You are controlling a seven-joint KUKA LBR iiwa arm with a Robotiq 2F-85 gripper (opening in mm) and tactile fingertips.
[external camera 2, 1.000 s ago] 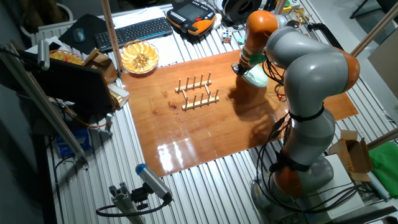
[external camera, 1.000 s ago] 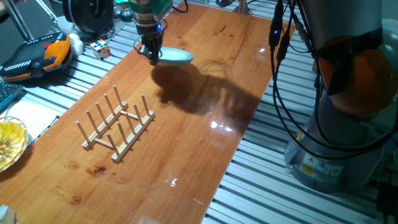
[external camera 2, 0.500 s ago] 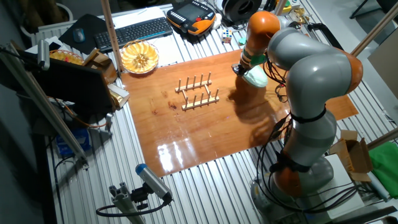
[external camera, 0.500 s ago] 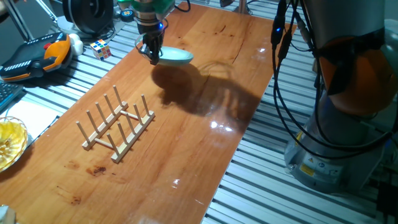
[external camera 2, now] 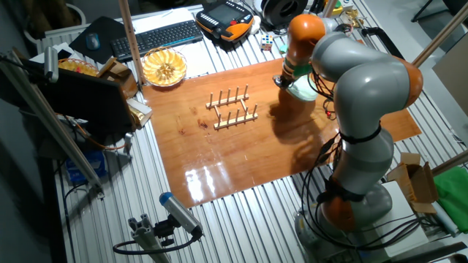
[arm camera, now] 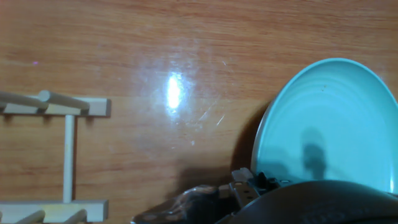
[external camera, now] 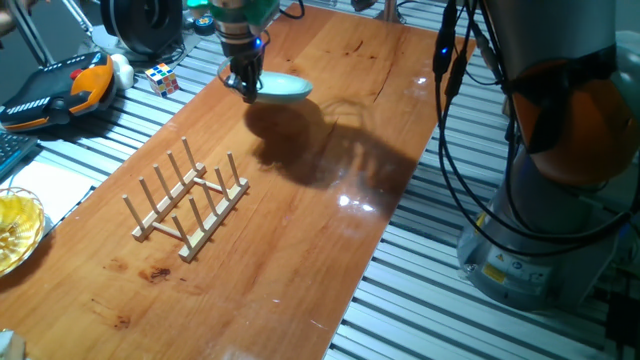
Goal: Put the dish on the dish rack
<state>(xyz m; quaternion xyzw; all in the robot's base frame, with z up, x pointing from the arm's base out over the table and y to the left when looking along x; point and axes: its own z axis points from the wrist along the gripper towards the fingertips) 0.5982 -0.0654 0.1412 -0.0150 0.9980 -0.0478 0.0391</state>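
Observation:
The dish (external camera: 283, 88) is a pale mint-green plate held level above the far end of the wooden table (external camera: 300, 240), casting a shadow below it. My gripper (external camera: 244, 86) is shut on the dish's left rim. From the other fixed view the dish (external camera 2: 302, 89) hangs beside the gripper (external camera 2: 284, 82), right of the dish rack (external camera 2: 232, 108). The light-wood dish rack (external camera: 187, 200) with its upright pegs stands apart, nearer the front left. In the hand view the dish (arm camera: 329, 124) fills the right side and the rack (arm camera: 62, 109) shows at the left edge.
A yellow translucent bowl (external camera: 15, 230) sits off the table's left edge. A Rubik's cube (external camera: 163, 78) and an orange-black pendant (external camera: 60, 90) lie at the far left. The arm's base (external camera: 540, 200) and cables stand to the right. A keyboard (external camera 2: 157, 36) lies behind the table.
The dish has stayed at the same height in the gripper's hold. The rack has not moved.

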